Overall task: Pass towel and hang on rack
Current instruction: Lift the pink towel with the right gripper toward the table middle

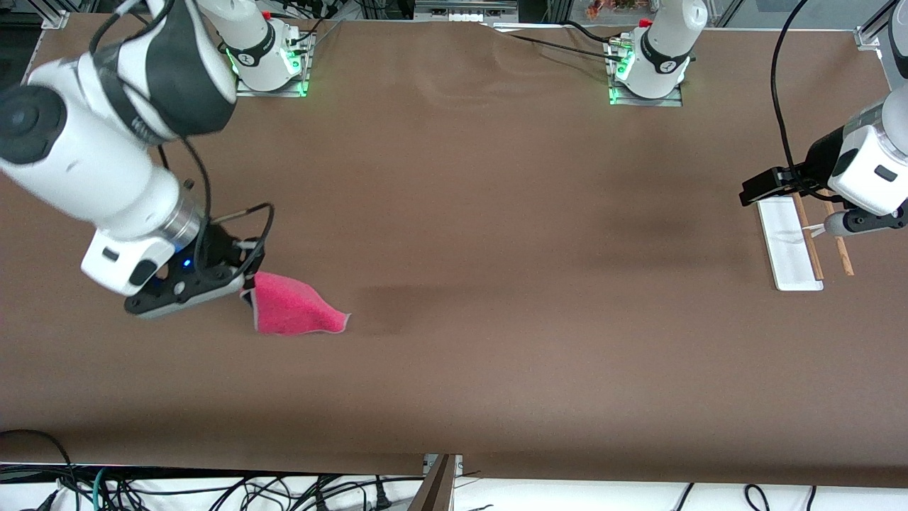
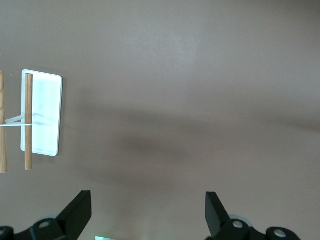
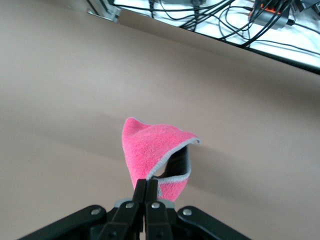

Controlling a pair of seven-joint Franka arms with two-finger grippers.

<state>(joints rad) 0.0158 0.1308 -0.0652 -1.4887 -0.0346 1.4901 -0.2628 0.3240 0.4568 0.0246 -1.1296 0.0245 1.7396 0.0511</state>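
While the right gripper (image 1: 245, 282) pinches 1 corner, the soft, light towel (image 1: 294, 309) droops over the tabletop (image 1: 496, 284); the left gripper (image 2: 148, 212), released, waits above the rack (image 1: 801, 245).

This looks like a robotics lab: two arm bases (image 1: 269, 57) are bolted along one edge of a brown-covered table (image 1: 468, 213), aluminium framing (image 1: 869, 35) stands at its corners, and loose cables (image 1: 213, 490) probably trail underneath.
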